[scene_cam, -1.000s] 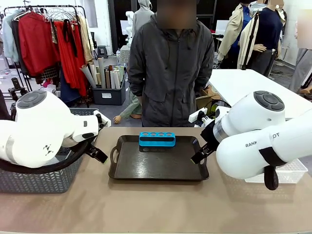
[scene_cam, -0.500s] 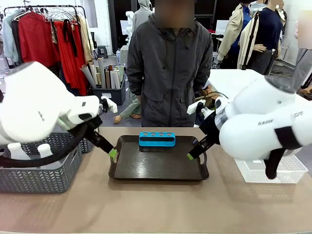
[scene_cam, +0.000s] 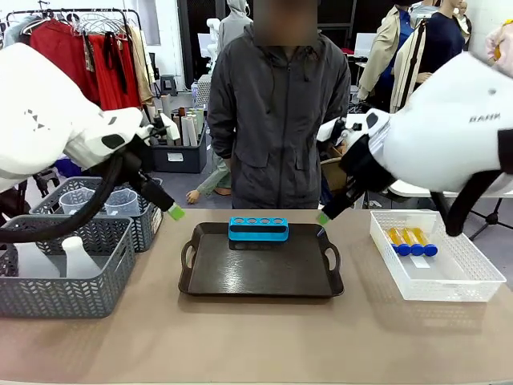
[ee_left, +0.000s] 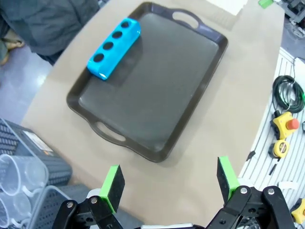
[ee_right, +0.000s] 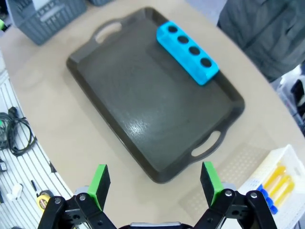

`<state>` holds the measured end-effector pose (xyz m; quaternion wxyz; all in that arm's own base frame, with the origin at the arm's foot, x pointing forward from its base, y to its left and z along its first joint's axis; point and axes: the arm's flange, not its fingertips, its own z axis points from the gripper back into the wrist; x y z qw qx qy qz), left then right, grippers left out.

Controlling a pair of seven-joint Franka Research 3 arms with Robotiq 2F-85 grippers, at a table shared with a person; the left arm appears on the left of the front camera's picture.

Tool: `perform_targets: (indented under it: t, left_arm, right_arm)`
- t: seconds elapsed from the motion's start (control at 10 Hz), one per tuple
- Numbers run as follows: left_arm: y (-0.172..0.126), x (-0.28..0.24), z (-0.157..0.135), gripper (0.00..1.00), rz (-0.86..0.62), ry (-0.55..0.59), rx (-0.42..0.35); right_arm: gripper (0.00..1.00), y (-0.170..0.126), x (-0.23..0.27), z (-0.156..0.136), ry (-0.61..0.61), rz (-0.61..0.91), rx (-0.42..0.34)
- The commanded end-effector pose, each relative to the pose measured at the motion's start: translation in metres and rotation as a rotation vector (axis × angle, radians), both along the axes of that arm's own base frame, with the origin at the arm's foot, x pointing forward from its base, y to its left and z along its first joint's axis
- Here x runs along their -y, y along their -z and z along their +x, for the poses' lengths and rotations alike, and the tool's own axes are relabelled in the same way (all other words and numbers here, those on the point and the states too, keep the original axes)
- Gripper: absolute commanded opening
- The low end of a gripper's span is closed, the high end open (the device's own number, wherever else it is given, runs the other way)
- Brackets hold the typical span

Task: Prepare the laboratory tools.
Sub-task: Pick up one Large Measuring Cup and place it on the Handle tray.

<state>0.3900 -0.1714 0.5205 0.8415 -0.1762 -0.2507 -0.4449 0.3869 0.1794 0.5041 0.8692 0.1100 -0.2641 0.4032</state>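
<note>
One desk (scene_cam: 256,337) carries a dark tray (scene_cam: 264,273) at centre frame and a white basket (scene_cam: 469,277) at right. Blue tube rack (scene_cam: 258,228) sits at the tray's far edge; yellow tubes (scene_cam: 410,239) lie in the basket. Left gripper (ee_left: 169,179) and right gripper (ee_right: 154,177): spread wide, empty.

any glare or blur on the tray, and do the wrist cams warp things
Right wrist view: a bright glare patch sits on the tray just off its middle, and the table edge bows from the wide lens. Left wrist view: softer sheen, no hot spot. Front view: tray sharp, faint streaky reflections.
</note>
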Motion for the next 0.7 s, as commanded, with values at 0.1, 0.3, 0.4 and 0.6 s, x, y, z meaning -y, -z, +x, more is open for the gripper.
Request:
perform_targets:
  t: [0.1,0.3,0.4,0.6]
  left_arm:
    - [-0.016,-0.003,0.006,1.00,-0.043,0.021,0.147]
    - [-0.027,-0.002,0.012,1.00,-0.067,0.020,0.183]
    - [-0.034,0.000,0.015,1.00,-0.074,0.007,0.203]
    - [-0.044,0.001,0.023,1.00,-0.096,-0.002,0.239]
  right_arm:
    - [1.00,-0.028,0.023,0.013,-0.053,0.071,0.037]
    - [1.00,-0.042,0.031,0.016,-0.067,0.109,0.077]
    - [1.00,-0.048,0.034,0.017,-0.066,0.128,0.085]
    - [1.00,-0.054,0.039,0.021,-0.050,0.151,0.115]
